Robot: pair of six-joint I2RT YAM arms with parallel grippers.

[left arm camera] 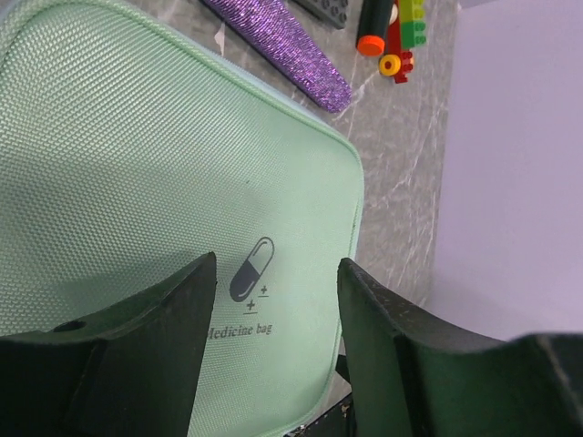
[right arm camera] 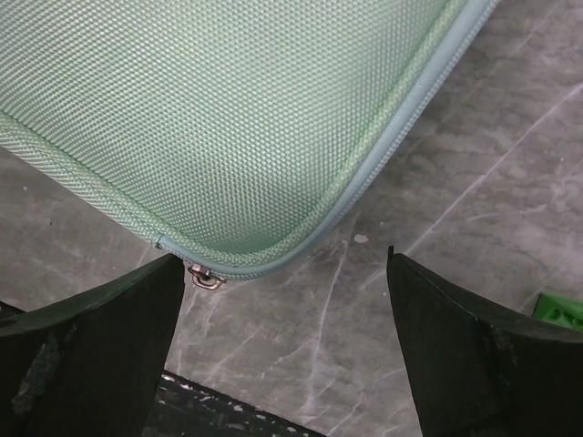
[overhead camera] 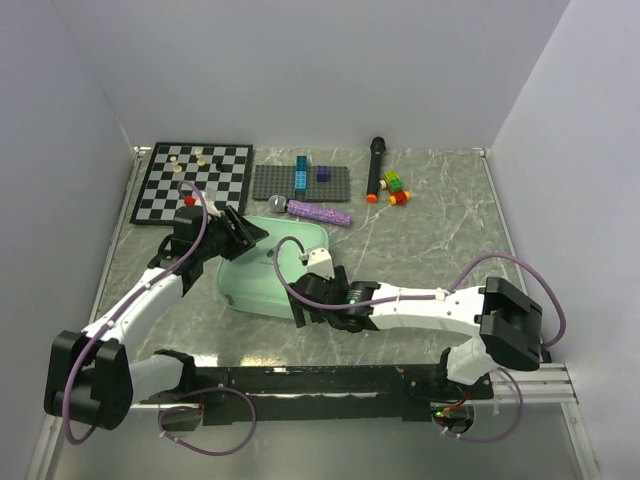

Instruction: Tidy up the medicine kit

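Right wrist view has the right gripper (right arm camera: pixel 282 264) spread wide and empty, near the zip pull (right arm camera: pixel 206 278) at a rounded corner of the medicine kit (right arm camera: pixel 228 109). The kit lies closed on the table (overhead camera: pixel 420 250), a little left of its middle. The left gripper (left arm camera: pixel 278 273) hangs half open over the lid (left arm camera: pixel 137 155), holding nothing. The woven shell looks light and padded (likely to slide if tugged), so the small pull seems the spot to pinch, the lid pinned meanwhile.

Robot lab cell: plain white walls (overhead camera: pixel 300 70), marbled table (overhead camera: pixel 420 240).
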